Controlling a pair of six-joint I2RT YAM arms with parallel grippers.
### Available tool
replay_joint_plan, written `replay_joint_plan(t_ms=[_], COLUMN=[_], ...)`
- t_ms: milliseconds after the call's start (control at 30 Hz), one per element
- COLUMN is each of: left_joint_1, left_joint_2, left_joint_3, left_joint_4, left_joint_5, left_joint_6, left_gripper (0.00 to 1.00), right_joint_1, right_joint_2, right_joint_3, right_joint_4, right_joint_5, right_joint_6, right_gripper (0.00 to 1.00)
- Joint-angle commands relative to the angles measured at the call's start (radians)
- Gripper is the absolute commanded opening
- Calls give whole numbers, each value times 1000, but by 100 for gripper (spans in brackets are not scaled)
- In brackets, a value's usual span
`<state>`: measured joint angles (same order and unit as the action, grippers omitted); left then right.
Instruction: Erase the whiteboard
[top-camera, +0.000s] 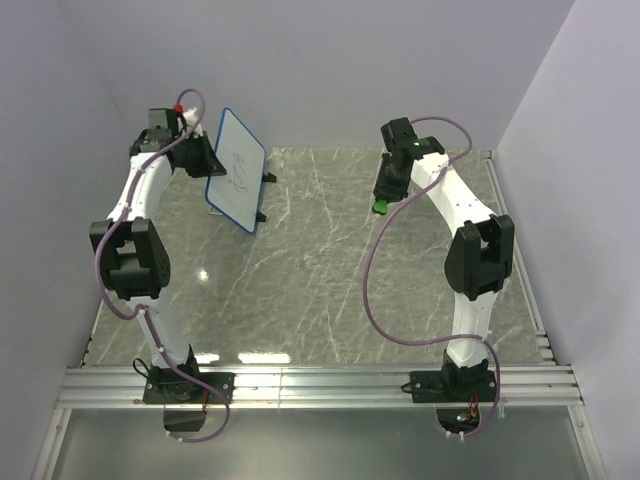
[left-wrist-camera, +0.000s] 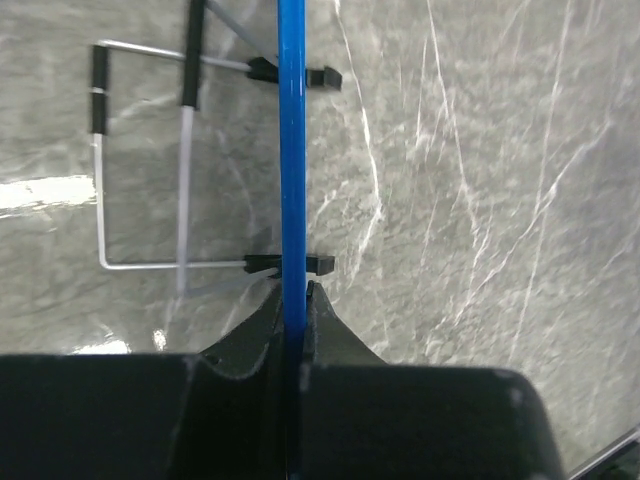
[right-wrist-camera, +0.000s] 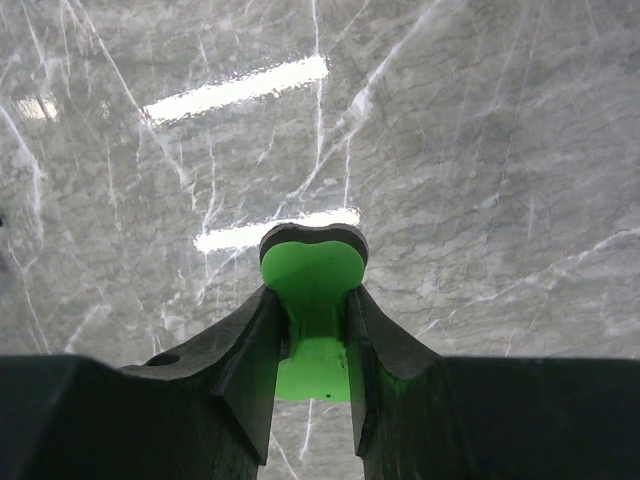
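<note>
The whiteboard with its blue rim and faint dark scribbles stands tilted at the far left of the table, its face turned right. My left gripper is shut on its left edge. In the left wrist view the blue rim runs edge-on between my shut fingers, with the wire stand and its black feet behind it. My right gripper is shut on the green eraser and holds it above the table, well right of the board. The right wrist view shows the eraser squeezed between the fingers.
The marble tabletop spreads between the arms. A metal rail runs along the near edge by the arm bases. Plain walls close in the back and both sides.
</note>
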<state>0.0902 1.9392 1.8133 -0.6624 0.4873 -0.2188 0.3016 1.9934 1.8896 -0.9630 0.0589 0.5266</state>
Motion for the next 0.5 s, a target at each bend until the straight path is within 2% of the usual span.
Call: replay_joint_plan(t_ms=[0,233,467], left_joint_1=[-35,-86,-227], left_joint_2=[20,101,95], left_joint_3=[47,54,-9], left_joint_4=[34,-6,-35], left_joint_5=[-32,-58,68], left_joint_6=[48,64,62], left_gripper=[0,0,0], right_joint_1=[7,7,10], right_joint_2=[-61,-70,-111], right_joint_3=[10,-12,-56], right_joint_4=[-3,1,6], right_joint_5=[-4,-8,-56], right_joint_6=[-14,-14,1], right_gripper=[0,0,0])
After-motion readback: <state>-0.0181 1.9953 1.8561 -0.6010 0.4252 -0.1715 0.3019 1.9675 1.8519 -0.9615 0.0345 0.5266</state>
